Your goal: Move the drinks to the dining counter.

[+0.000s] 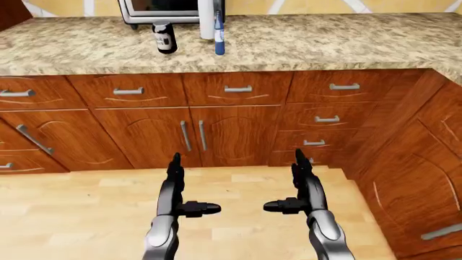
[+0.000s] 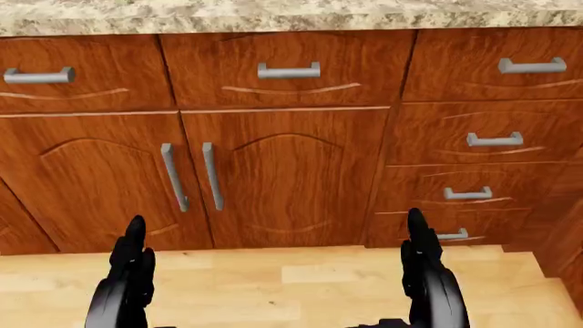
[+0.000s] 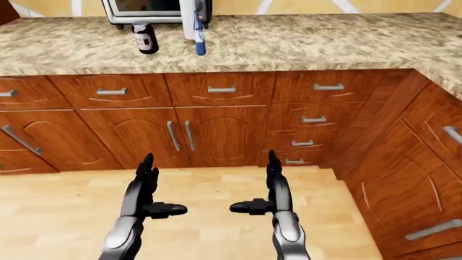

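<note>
hands: left hand [image 1: 173, 203] and right hand [image 1: 307, 200], fingers released, holding nothing
drinks: dark bottle [image 1: 164, 37] and blue bottle [image 1: 219, 33], counter's far edge by the microwave [image 1: 158, 10]
risk: long reach, probably tips one over

Open air between hands and granite counter; clutter only at top left.

Left hand [image 1: 173, 187] and right hand [image 1: 307, 187] hang spread over bare floor. Dark bottle [image 1: 164, 38] and blue bottle [image 1: 219, 33] stand near each other, in front of the microwave [image 1: 158, 11]; countertop [image 1: 325, 40] rightward unobstructed.
</note>
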Robot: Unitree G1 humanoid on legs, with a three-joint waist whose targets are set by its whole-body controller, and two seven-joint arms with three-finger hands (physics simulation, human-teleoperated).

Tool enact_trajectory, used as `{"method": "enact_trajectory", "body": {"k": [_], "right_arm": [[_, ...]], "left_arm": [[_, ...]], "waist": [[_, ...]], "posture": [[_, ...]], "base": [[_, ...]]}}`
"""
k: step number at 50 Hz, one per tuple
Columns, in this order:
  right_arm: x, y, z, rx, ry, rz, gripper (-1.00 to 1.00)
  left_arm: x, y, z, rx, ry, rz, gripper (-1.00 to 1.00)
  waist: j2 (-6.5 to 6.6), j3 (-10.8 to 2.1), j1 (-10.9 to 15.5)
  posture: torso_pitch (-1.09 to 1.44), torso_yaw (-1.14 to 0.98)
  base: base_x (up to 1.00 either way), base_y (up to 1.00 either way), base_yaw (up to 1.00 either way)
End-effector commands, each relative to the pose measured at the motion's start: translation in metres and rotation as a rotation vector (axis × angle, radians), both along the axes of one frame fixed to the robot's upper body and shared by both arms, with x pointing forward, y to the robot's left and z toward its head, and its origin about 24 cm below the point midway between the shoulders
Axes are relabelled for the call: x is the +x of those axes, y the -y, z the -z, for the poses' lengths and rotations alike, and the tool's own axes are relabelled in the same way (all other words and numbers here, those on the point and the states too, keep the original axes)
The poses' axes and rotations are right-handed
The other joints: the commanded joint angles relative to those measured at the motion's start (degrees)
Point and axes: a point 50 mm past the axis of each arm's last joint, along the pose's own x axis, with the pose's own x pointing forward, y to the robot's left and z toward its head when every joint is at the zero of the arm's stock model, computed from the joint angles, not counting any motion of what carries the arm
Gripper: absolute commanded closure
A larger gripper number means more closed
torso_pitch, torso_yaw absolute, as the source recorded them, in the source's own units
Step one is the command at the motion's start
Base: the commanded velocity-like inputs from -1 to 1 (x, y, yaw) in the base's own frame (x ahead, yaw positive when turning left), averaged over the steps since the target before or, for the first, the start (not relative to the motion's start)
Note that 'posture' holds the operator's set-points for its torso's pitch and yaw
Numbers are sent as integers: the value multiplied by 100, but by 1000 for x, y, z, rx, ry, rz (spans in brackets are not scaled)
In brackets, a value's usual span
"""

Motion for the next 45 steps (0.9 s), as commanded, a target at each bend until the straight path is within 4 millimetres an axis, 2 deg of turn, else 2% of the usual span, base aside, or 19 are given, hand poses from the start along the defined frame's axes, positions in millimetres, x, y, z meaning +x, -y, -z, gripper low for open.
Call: {"method": "enact_trajectory", "body": {"k": [1, 3, 4, 5, 7, 8, 11, 13, 19, 25, 29, 35, 39, 40, 41, 45], "right_arm": [[11, 0, -33, -8, 175, 1, -100], [11, 1, -34, -6, 178, 7, -100], [11, 1, -34, -6, 178, 7, -100], [11, 0, -33, -5, 177, 5, -100], [12, 0, -33, -5, 180, 4, -100], [12, -1, -35, -6, 181, 3, -100], [12, -1, -41, -8, 187, 4, -100], [13, -1, -46, -2, 194, 6, -100], [18, 1, -64, -2, 218, 4, -100], [22, 4, -98, 6, 260, 12, -100], [27, 6, -113, 11, 268, 16, -100], [22, 4, -137, 16, 299, 1, -100], [24, 3, -144, 15, 316, -10, -100], [24, 2, -145, 16, 317, -12, -100], [26, 2, -148, 12, 320, -16, -100], [25, -2, -160, 8, 339, -30, -100]], "left_arm": [[7, 5, -33, 1, 167, 25, -100], [8, 4, -34, 1, 169, 24, -100], [7, 4, -36, 1, 172, 24, -100], [8, 3, -35, 2, 173, 25, -100], [8, 3, -37, 1, 173, 23, -100], [8, 2, -37, 2, 172, 23, -100], [9, 2, -40, 4, 175, 26, -100], [9, 2, -50, 4, 185, 28, -100], [14, 0, -84, 8, 210, 28, -100], [17, -7, -119, 12, 243, 11, -100], [18, -12, -141, 17, 271, 5, -100], [19, -18, -162, 19, 299, -4, -100], [18, -22, -169, 21, 311, -12, -100], [18, -24, -170, 21, 312, -15, -100], [18, -25, -172, 22, 316, -17, -100], [16, -25, -184, 25, 333, -16, -100]], "waist": [[-45, -5, -12], [-3, -353, 43], [-6, -299, 41], [-36, -98, 42], [-43, -396, 45], [-42, -430, 45], [-36, -434, 51], [-27, -457, 50], [-20, -498, 42], [-8, -538, 48], [-1, -537, 45], [-6, -497, 51], [5, -435, 49], [40, -530, 43], [51, -451, 44], [51, -365, 43]], "posture": [[0, 0], [0, 0], [0, 0], [0, 0], [0, 0], [0, 0], [0, 0], [0, 0], [0, 0], [0, 0], [0, 0], [0, 0], [0, 0], [0, 0], [0, 0], [0, 0]], "base": [[0, 0, 0], [0, 0, 0], [0, 0, 0], [0, 0, 0], [0, 0, 0], [0, 0, 0], [0, 0, 0], [0, 0, 0], [0, 0, 0], [0, 0, 0], [0, 0, 0], [0, 0, 0], [2, 0, 0], [6, 0, 0], [6, 0, 0], [10, 0, 0]]}}
